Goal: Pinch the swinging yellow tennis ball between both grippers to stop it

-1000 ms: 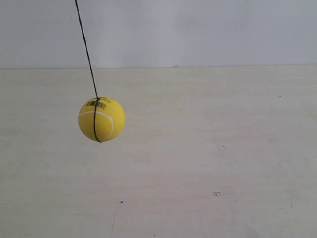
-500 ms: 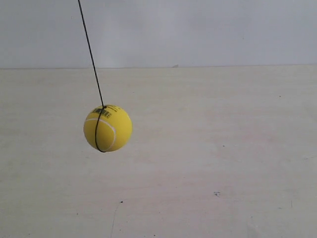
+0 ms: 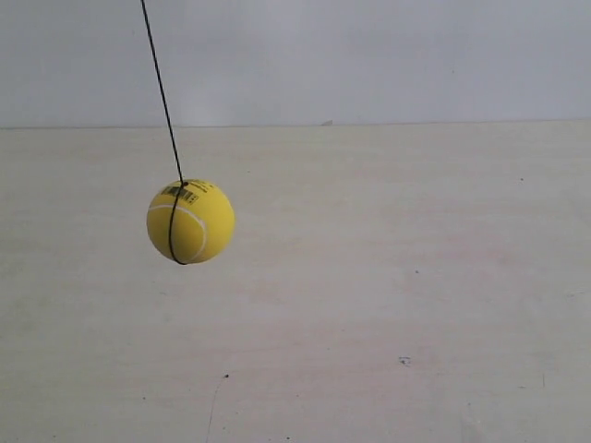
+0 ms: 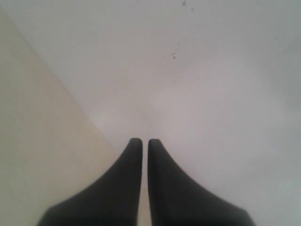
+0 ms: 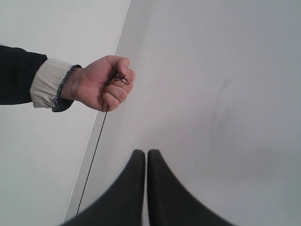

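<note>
Yellow tennis ball (image 3: 190, 221), black string (image 3: 162, 92), beige table (image 3: 388, 314)

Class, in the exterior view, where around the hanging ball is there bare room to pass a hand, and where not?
Free: the wide table right of the ball in that view, the narrower strip left of it, and beneath it. Blocked: above the ball, where the string rises.

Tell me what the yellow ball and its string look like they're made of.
The yellow tennis ball looks matte and smooth, with a white seam: rubber or foam, perhaps short felt. The string is thin, black, taut: probably cord or thread.
</note>
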